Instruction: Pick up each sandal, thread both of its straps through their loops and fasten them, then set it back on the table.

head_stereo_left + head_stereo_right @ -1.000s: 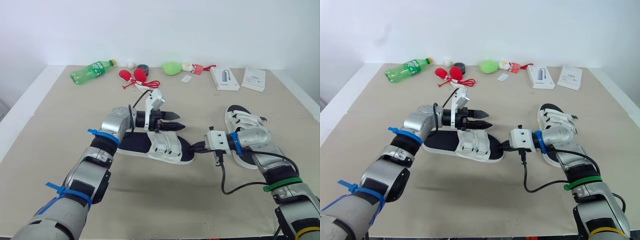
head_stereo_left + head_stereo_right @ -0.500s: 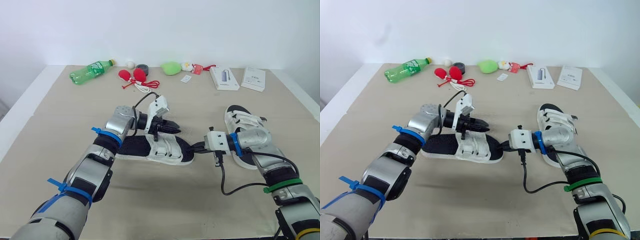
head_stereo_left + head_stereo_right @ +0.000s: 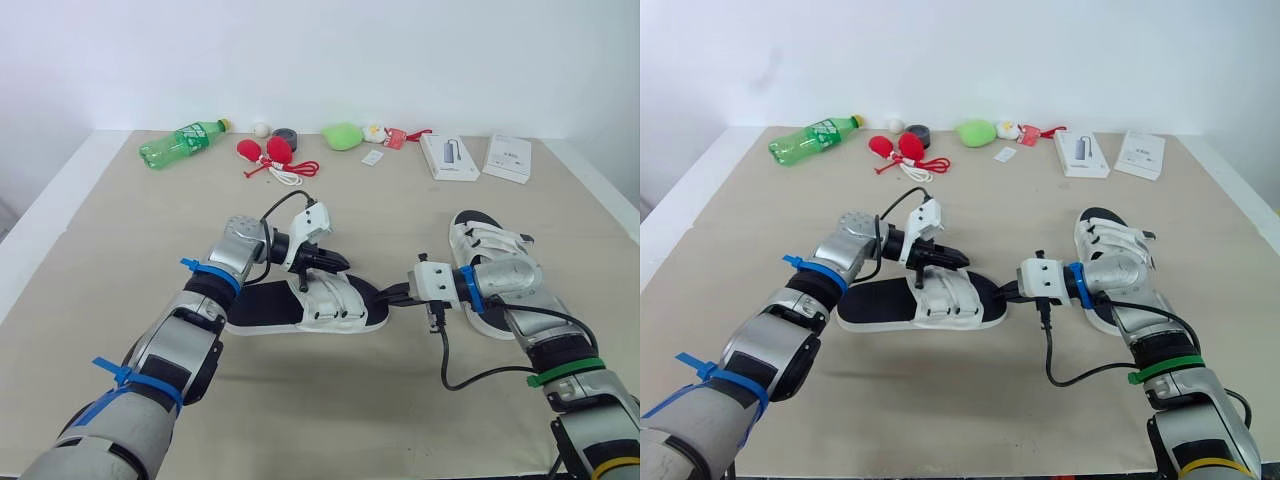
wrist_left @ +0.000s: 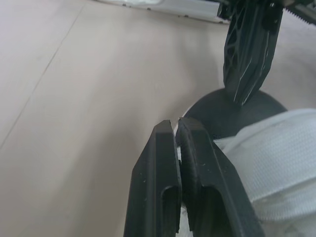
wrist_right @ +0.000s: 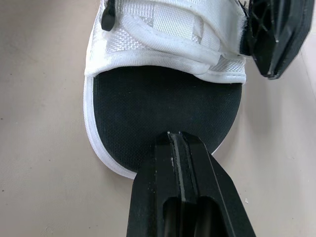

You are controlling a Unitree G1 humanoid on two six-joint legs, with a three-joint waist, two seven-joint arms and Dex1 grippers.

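Table: big beige tabletop, everything sits on it.
Sandal in play: the white sandal with the black footbed lies flat on the table, pretty much dead centre between the two arms, toe pointing to the robot's right.
Straps: both white straps lie across the top of the foot part. Can't really tell how well they're stuck down.
Left gripper: the left gripper is down over the strap part of that sandal. Its fingers are clenched together, tips right up against the white fabric. Can't tell if any strap is caught between them.
Right gripper: the right gripper is at the toe end of the same sandal. Fingers are squeezed together, nothing in them, tips over the rim of the black footbed.
Second sandal: the other white sandal sits flat on the robot's right, partly hidden under the right forearm, well apart from the first one.
Far edge stuff: green bottle lying on its side, a red toy, a green squishy thing and two white boxes.
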